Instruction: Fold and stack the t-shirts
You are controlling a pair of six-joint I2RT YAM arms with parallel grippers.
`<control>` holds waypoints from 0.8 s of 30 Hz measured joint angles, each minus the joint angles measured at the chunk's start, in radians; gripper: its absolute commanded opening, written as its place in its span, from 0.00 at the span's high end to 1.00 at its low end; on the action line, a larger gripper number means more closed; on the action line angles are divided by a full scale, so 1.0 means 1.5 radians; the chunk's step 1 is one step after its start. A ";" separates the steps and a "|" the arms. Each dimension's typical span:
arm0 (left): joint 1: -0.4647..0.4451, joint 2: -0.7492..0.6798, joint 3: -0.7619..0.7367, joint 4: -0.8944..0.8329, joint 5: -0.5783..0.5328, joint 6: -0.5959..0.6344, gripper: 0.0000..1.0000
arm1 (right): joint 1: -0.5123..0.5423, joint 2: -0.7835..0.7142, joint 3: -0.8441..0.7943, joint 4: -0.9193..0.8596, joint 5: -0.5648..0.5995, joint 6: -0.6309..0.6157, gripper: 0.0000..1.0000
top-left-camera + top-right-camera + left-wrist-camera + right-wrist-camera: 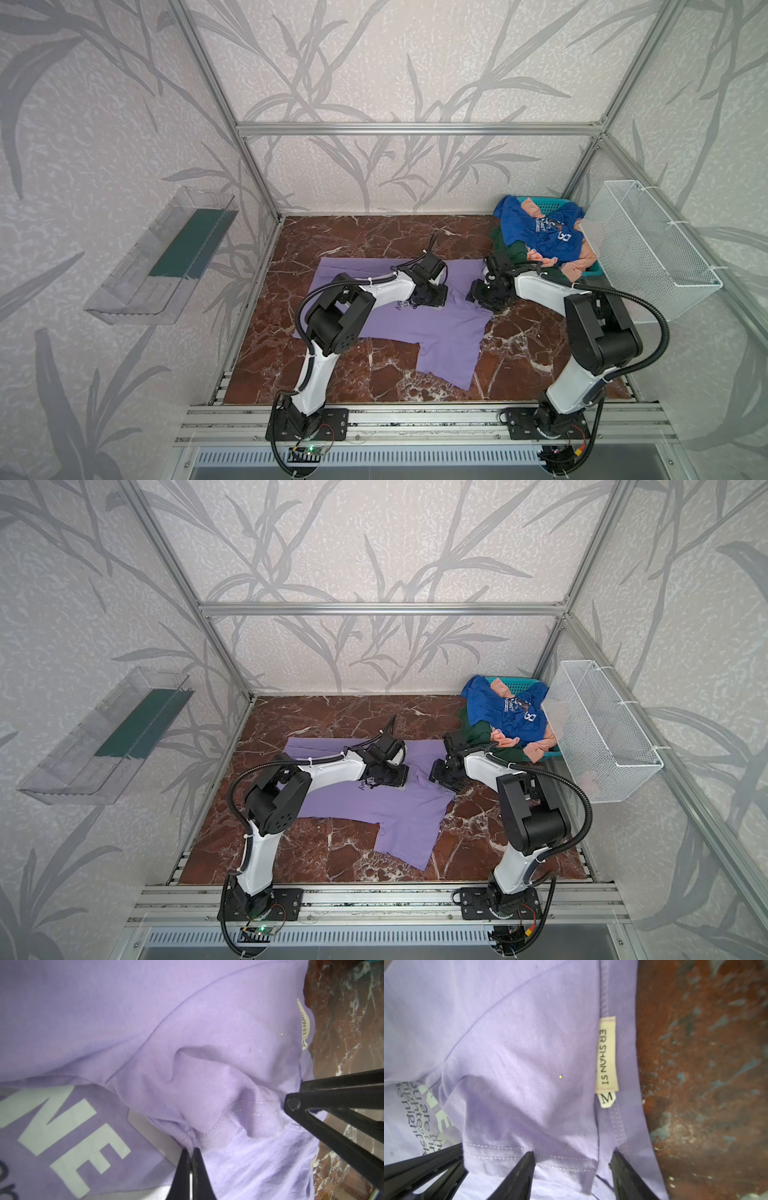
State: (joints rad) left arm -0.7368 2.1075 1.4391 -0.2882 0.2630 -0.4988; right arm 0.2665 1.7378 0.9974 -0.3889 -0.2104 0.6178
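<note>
T-shirts: four counted.

- One lavender-purple cotton t-shirt (pixel 440 332) lies spread on the red-brown marble-pattern tabletop (pixel 365 237), between the two arms, with one sleeve toward the front edge. Large white print letters (pixel 68 1132) show in the left wrist view. A cream neck label (pixel 607 1053) marked M sits at the shirt's edge in the right wrist view.
- The other three are heaped crumpled in the far right corner, in and over one teal plastic basket (pixel 538 202).
- One royal blue t-shirt with white print (pixel 536 232) lies on top of the heap.
- One peach t-shirt (pixel 582 262) is under it.
- One dark green t-shirt (pixel 511 247) spills out toward the table.

Other fixtures: one white wire-mesh basket (pixel 648 245) hangs on the right frame. One clear plastic tray (pixel 162 257) is on the left wall.

Grippers: two, both down on the lavender shirt, near each other but apart.

- Left gripper (pixel 190 1152): jaws fully together. A bunch of lavender cloth is nipped between the tips, just beside a stitched hem. The cloth puckers up toward the pinch.
- Right gripper (pixel 571 1157): jaws roughly half apart. The tips press onto the same shirt and straddle the stitched hem close to the label. It has hold of nothing.
</note>
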 measured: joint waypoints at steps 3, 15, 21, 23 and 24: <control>0.000 -0.007 -0.010 0.006 -0.009 -0.002 1.00 | 0.000 0.002 0.000 0.001 0.001 -0.004 0.42; 0.001 -0.040 -0.049 0.023 -0.040 -0.020 1.00 | -0.001 0.035 0.038 -0.002 0.042 -0.021 0.47; 0.004 -0.056 -0.078 0.026 -0.060 -0.024 1.00 | -0.001 0.040 0.045 -0.004 0.059 -0.028 0.47; 0.004 -0.065 -0.084 0.028 -0.067 -0.024 1.00 | -0.001 0.040 0.045 -0.004 0.063 -0.029 0.47; 0.004 -0.068 -0.084 0.028 -0.070 -0.024 1.00 | -0.001 0.040 0.045 -0.004 0.064 -0.030 0.47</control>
State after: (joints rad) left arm -0.7311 2.0056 1.3125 -0.2466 0.1581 -0.5346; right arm 0.2653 1.7973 1.0649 -0.3943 -0.1150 0.5735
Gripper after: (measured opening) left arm 0.048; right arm 0.527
